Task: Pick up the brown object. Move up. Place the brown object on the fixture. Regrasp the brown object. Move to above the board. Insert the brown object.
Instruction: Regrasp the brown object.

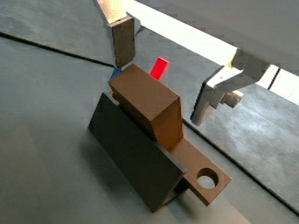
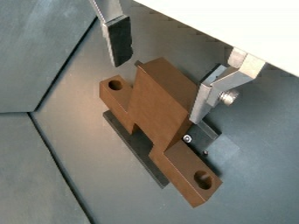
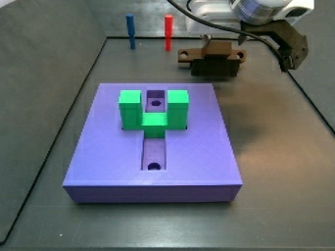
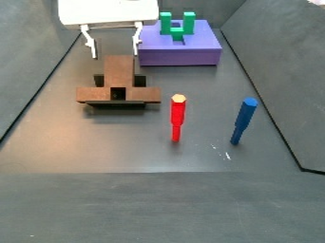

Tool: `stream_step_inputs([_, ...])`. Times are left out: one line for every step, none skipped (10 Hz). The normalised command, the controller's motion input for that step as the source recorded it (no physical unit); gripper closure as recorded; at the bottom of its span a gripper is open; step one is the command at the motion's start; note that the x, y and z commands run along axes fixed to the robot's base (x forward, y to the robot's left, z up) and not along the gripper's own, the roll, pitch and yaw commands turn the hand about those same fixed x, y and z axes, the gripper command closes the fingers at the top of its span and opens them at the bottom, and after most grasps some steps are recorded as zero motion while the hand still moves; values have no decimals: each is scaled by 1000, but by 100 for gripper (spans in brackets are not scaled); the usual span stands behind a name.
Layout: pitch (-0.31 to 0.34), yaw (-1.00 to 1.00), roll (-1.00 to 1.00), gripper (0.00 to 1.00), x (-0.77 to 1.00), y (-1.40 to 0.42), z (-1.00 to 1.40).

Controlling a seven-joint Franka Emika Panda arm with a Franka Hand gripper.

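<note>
The claw (image 2: 163,66) is hanging spread over the brown bar (image 2: 158,118), its fingers (image 2: 118,39) standing apart on either side and touching nothing. The bar is lying on the fixture (image 1: 135,153), near the back of the floor in a side view (image 3: 213,54). The purple board (image 3: 157,137) is carrying a green block (image 3: 153,109) well apart, with red (image 4: 178,117) and blue (image 4: 242,120) pegs standing nearby
</note>
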Motion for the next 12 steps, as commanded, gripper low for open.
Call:
stream_step_inputs([0,0,0,0,0,26,-140])
stream_step_inputs([0,0,0,0,0,31,-166])
stream_step_inputs([0,0,0,0,0,34,-229])
stream_step_inputs([0,0,51,0,0,20,-297])
stream_step_inputs([0,0,49,0,0,20,-269])
stream_step_inputs([0,0,69,0,0,40,-231])
stream_step_inputs([49,0,86,0,23,111,-169])
stream_step_inputs([14,0,120,0,0,77,-234])
stream_step_inputs([23,0,157,0,0,66,-226])
stream_step_inputs([37,0,220,0,0,20,-209])
stream_step_inputs([94,0,289,0,0,0,-146])
stream_step_inputs([123,0,291,0,17,0,-51])
